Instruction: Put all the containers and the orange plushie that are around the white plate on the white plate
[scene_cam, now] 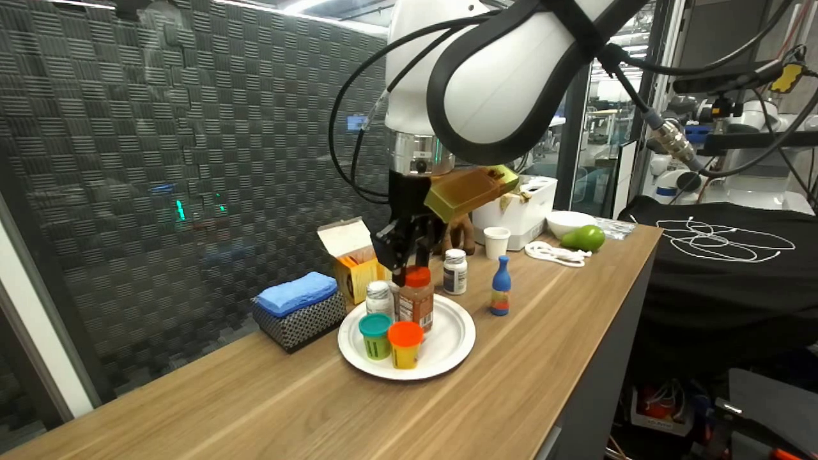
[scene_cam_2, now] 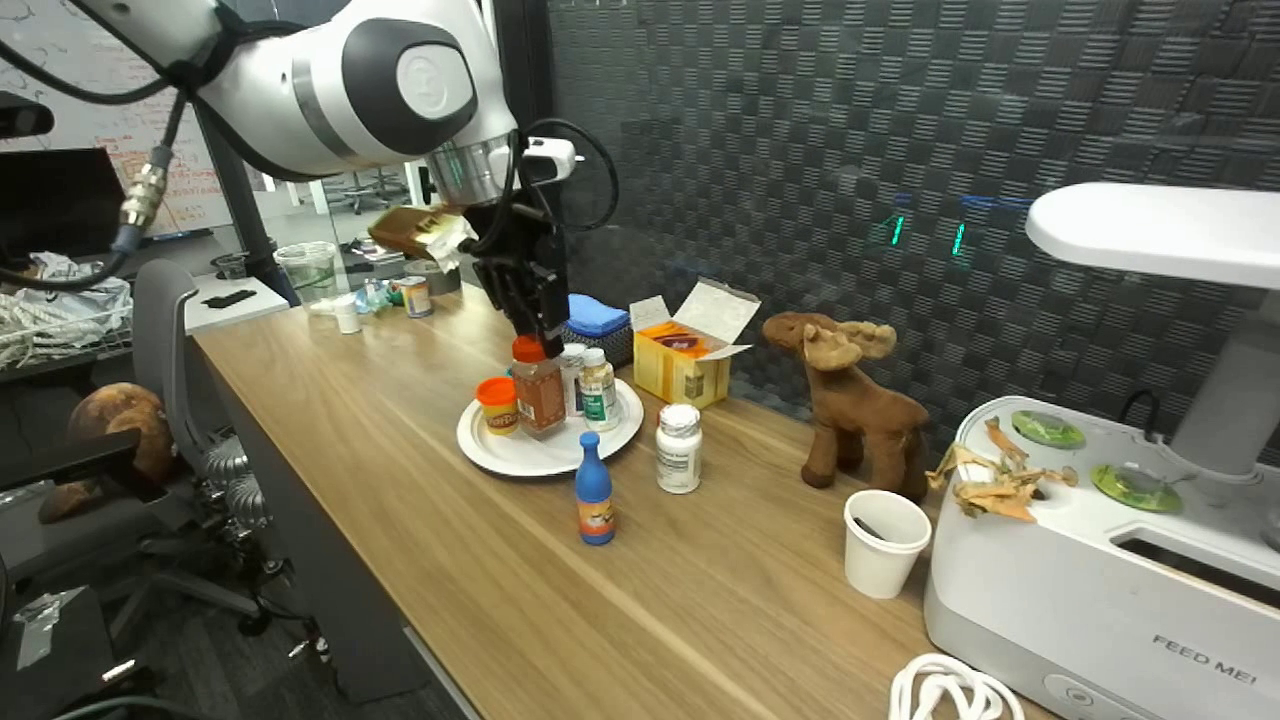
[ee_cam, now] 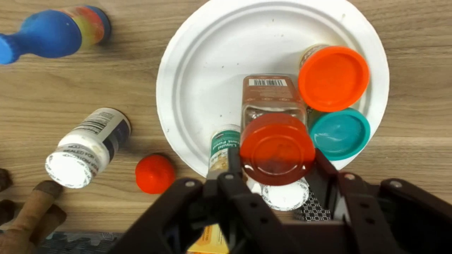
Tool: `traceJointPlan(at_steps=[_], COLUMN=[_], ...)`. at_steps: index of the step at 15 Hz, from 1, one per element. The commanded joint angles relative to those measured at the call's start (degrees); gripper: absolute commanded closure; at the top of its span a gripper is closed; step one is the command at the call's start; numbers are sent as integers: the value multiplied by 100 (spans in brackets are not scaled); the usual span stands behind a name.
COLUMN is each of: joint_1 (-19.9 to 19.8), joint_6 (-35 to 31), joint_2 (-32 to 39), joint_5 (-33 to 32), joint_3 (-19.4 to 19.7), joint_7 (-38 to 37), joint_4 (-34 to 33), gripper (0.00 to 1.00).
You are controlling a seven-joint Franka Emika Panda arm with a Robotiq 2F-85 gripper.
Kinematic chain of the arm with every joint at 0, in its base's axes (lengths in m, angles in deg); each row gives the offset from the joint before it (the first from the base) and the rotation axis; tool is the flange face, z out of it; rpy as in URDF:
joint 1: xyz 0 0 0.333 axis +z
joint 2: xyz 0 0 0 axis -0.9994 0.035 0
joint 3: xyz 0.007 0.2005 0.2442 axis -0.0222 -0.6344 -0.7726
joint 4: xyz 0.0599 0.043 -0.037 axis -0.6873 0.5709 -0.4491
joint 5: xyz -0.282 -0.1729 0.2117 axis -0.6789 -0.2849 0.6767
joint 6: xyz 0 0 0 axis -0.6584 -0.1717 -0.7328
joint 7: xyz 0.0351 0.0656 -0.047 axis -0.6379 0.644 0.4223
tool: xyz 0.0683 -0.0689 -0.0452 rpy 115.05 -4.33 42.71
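My gripper (ee_cam: pixel 277 157) is shut on the red cap of a brown jar (scene_cam_2: pixel 541 398), one finger on either side. The jar stands upright on the white plate (ee_cam: pixel 219 53), or very nearly touches it. Sharing the plate are a teal-lidded green cup (scene_cam: pixel 376 338), an orange-lidded yellow cup (scene_cam: pixel 405 351), a green-labelled white bottle (scene_cam_2: pixel 598 392) and a second white bottle (scene_cam_2: pixel 573 380) partly behind the jar. Off the plate stand a white bottle (scene_cam_2: pixel 679 452) and a blue bottle (scene_cam_2: pixel 594 490). The orange plushie (ee_cam: pixel 154 174) lies beside the rim, mostly hidden in both exterior views.
An opened yellow box (scene_cam_2: pixel 682 365) and a patterned box with a blue cloth (scene_cam: pixel 298 310) sit close behind the plate. Farther along are a brown moose toy (scene_cam_2: pixel 860 415), a paper cup (scene_cam_2: pixel 885 540), a white planter (scene_cam_2: pixel 1100 560) and a coiled white cable (scene_cam_2: pixel 955 690).
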Motion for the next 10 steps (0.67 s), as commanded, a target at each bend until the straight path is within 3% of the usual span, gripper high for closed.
traceJointPlan(at_steps=[1,10], joint_1=[126,384], joint_6=[-116,-312], joint_2=[43,181], joint_5=[148,-122], joint_3=[-13,76], joint_7=[100,-21], joint_4=[-53,1], gripper=[76,76])
